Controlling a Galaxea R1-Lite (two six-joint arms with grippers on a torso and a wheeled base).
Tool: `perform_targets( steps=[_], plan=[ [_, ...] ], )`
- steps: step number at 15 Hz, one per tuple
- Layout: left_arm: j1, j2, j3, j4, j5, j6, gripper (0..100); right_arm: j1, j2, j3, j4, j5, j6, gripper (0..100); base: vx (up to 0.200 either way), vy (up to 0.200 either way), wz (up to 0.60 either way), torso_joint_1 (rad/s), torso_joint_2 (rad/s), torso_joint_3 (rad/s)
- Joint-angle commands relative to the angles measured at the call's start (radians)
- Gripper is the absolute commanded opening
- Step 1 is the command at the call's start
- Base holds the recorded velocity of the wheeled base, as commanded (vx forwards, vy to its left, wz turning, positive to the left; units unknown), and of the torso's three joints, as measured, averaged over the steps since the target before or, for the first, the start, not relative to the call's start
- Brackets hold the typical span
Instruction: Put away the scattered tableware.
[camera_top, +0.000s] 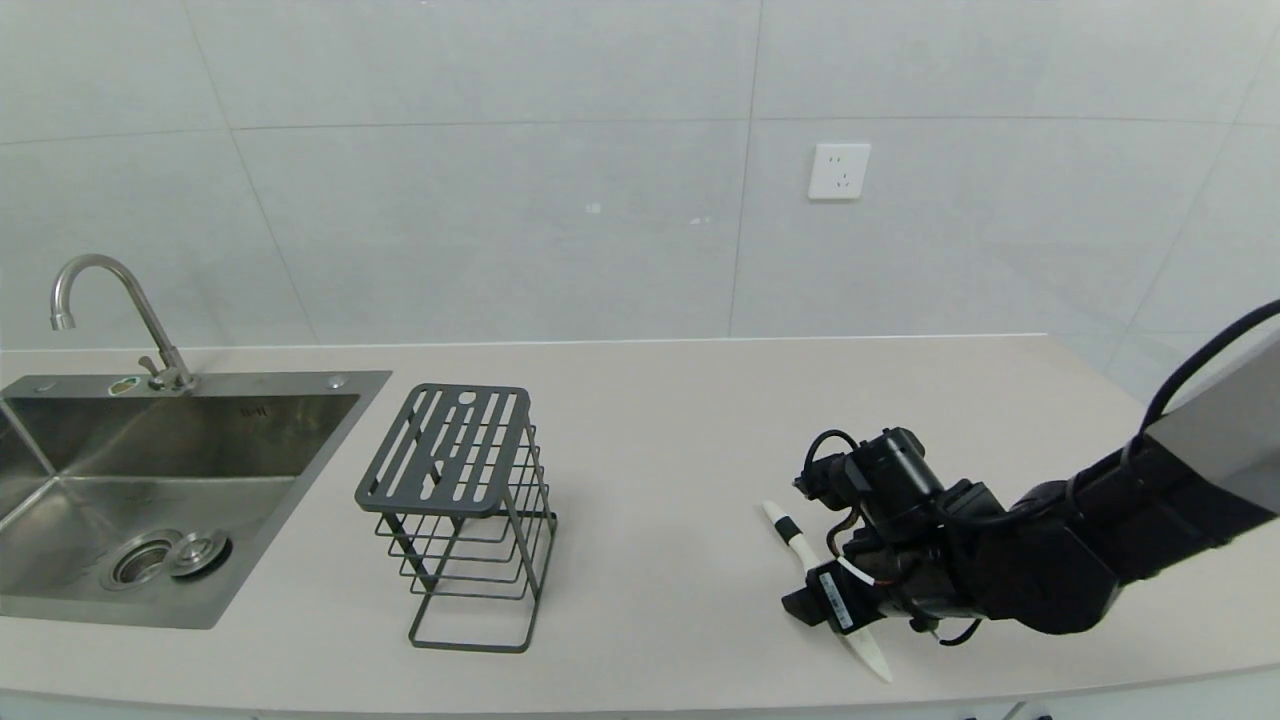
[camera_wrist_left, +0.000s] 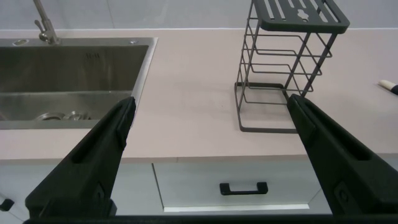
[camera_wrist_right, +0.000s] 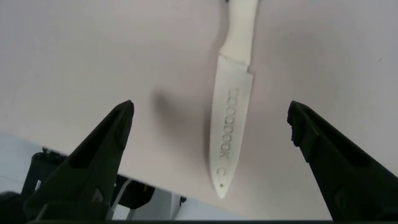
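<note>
The right gripper (camera_wrist_right: 210, 111) hung with fingers spread wide just above the knife (camera_top: 797, 540), seemingly lined up to close on it; the knife lay flat on the counter (camera_top: 650, 420), well right of the slotted rack (camera_top: 455, 500), white with a black band around the handle, its blade tapering to a point

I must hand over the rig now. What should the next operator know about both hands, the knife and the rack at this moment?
Left hand: open, empty, held in front of the counter, facing the sink and the rack.
Right hand: open, low over the white knife, one finger on each side of the blade, not gripping.
Knife: flat on the counter, right of the wire rack and apart from it.
Done: nothing stored yet; the rack looks empty.
Left: close on the knife, carry it over, probably into a top slot.
</note>
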Motion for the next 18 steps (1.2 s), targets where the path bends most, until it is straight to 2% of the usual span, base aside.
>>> perform_targets(
  steps=[1,8,9,15,18],
  plan=[
    [0.000,0.001,0.000,0.000,0.000,0.001,100,-0.013,0.039,-0.014,0.000,-0.007,0.000,100,0.000,0.000,0.00,0.000,0.00,0.000],
    [0.000,0.001,0.000,0.000,0.000,0.001,100,-0.019,0.108,-0.067,-0.011,-0.010,-0.003,100,0.000,0.000,0.00,0.000,0.00,0.000],
    [0.000,0.001,0.000,0.000,0.000,0.000,100,-0.019,0.114,-0.067,-0.011,-0.010,-0.002,0,0.000,0.000,0.00,0.000,0.00,0.000],
    [0.000,0.001,0.000,-0.001,0.000,0.000,100,-0.025,0.145,-0.014,-0.009,0.001,0.003,0,0.000,0.000,0.00,0.000,0.00,0.000],
    [-0.001,0.001,0.000,0.000,0.000,0.000,100,-0.016,0.133,-0.037,-0.013,-0.001,-0.003,0,0.000,0.000,0.00,0.000,0.00,0.000]
  ],
)
